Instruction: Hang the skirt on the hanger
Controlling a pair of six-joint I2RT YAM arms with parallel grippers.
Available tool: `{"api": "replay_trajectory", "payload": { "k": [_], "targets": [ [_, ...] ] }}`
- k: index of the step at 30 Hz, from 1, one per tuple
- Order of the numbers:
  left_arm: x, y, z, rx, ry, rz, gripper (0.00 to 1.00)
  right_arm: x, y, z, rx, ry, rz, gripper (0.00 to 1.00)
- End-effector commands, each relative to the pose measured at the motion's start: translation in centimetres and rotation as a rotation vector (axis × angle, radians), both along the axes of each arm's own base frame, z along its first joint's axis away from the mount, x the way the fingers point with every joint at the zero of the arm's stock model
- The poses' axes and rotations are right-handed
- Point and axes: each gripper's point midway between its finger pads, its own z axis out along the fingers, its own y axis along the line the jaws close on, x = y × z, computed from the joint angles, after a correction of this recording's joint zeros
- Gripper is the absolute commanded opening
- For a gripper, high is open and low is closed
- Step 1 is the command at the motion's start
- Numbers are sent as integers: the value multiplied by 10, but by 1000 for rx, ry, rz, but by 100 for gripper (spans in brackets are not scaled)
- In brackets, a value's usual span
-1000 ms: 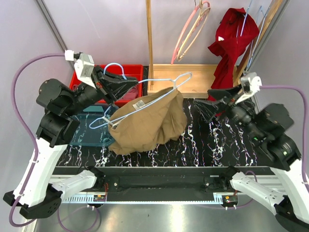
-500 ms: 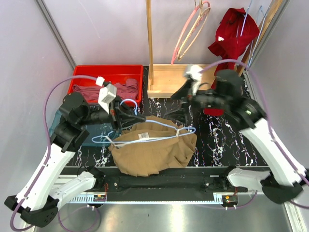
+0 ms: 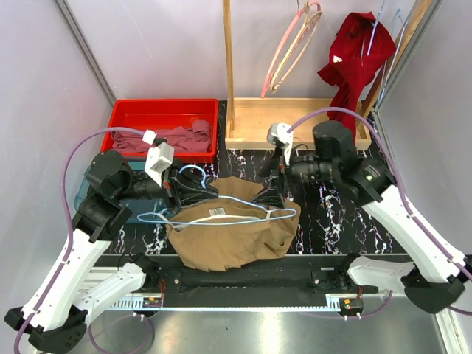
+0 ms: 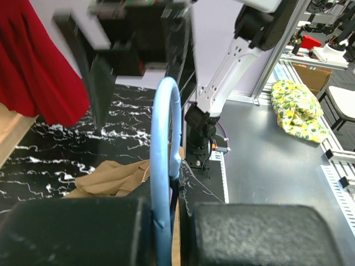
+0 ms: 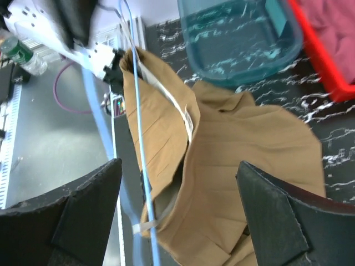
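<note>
The tan skirt (image 3: 228, 236) hangs from the hanger above the black marbled table at front centre, white tag up. The light-blue wire hanger (image 3: 221, 218) lies across its top, with its hook at the left. My left gripper (image 3: 190, 184) is shut on the hanger's hook. In the left wrist view the blue wire (image 4: 165, 166) runs between the pads of the left gripper (image 4: 178, 227), with the skirt (image 4: 111, 177) beyond. My right gripper (image 3: 269, 193) is open just over the skirt's right upper edge. In the right wrist view the right gripper (image 5: 177, 166) spans the skirt's waist opening (image 5: 238, 166) and the hanger wire (image 5: 137, 138).
A red bin (image 3: 122, 118) with mauve-pink cloth (image 3: 169, 139) stands at the back left. A teal container (image 3: 144, 203) sits under the left arm. A wooden rack (image 3: 295, 122) is at the back, with a pink hanger (image 3: 291, 48) and a dark red garment (image 3: 358, 55).
Both arms came down and in. The left gripper lowered the hanger and skirt toward the table. The right arm swung in from the right to the skirt's right edge.
</note>
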Motion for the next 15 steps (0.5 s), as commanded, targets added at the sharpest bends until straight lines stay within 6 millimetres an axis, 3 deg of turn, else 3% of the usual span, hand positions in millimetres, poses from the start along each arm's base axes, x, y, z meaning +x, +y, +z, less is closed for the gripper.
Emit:
{"api": "replay_trajectory", "payload": {
  "k": [1, 6, 10, 13, 15],
  "targets": [
    [3, 2, 6, -25, -68, 37, 0, -7, -2, 36, 113, -74, -11, 93],
    [17, 0, 10, -31, -58, 92, 0, -30, 2, 20, 84, 1, 137, 94],
    [16, -4, 9, -23, -46, 51, 0, -19, 10, -3, 18, 37, 127, 92],
    [12, -4, 7, -21, -48, 35, 0, -13, 16, -7, 16, 40, 123, 88],
    [13, -4, 6, -21, -48, 37, 0, -11, 20, -9, 11, 40, 119, 80]
  ]
}}
